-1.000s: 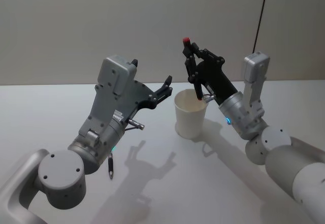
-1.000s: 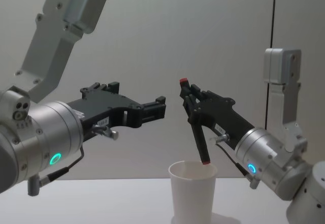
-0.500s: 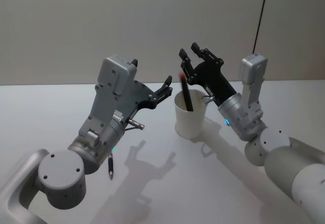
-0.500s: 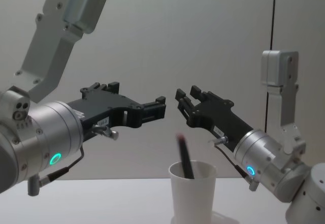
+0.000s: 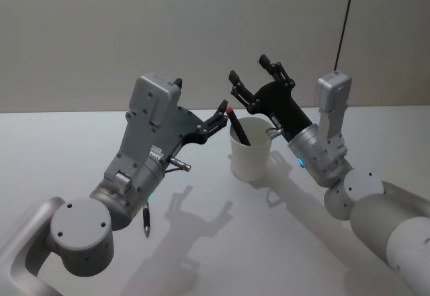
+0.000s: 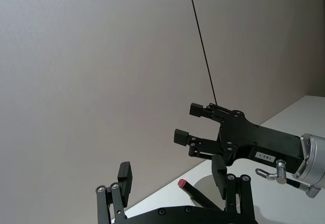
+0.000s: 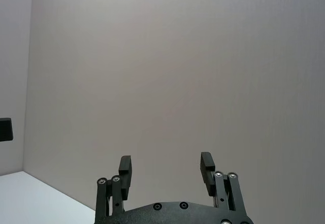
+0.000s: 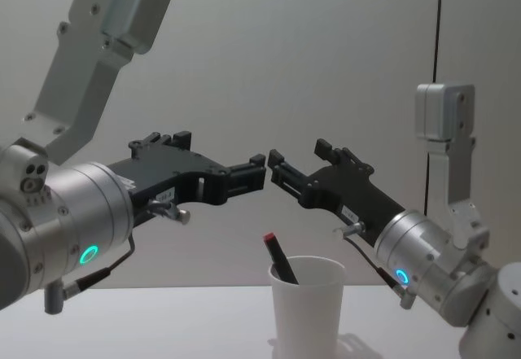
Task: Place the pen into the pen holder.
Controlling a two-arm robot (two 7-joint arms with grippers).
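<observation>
Since half a second ago the pen has settled deeper into the paper cup. It has tipped over to lean on the rim toward the robot's left, with its red cap poking just above the lip. A second ago it was gripped upright over the cup.

The right gripper has stayed about where it was above the cup's mouth. Its fingers are spread wide with nothing between them, which fits a release just made. Opening above the cup lets the pen drop in by its own weight. The wall catches it at a slant because the pen is longer than the cup is deep. The cup stands upright on the white table, between the two arms.

The left gripper hangs in the air beside the cup on the robot's left, its fingers apart and empty. It has not shifted and seems simply parked out of the way. From the chest view it sits higher than the pen's cap, so the two are apart even though the head view makes them look close.

By my reading the task is as good as done, with the pen in its holder and both grippers free. What is left is probably only to draw the right arm clear without brushing the rim. A light paper cup with a leaning pen would likely tip at a small knock.
</observation>
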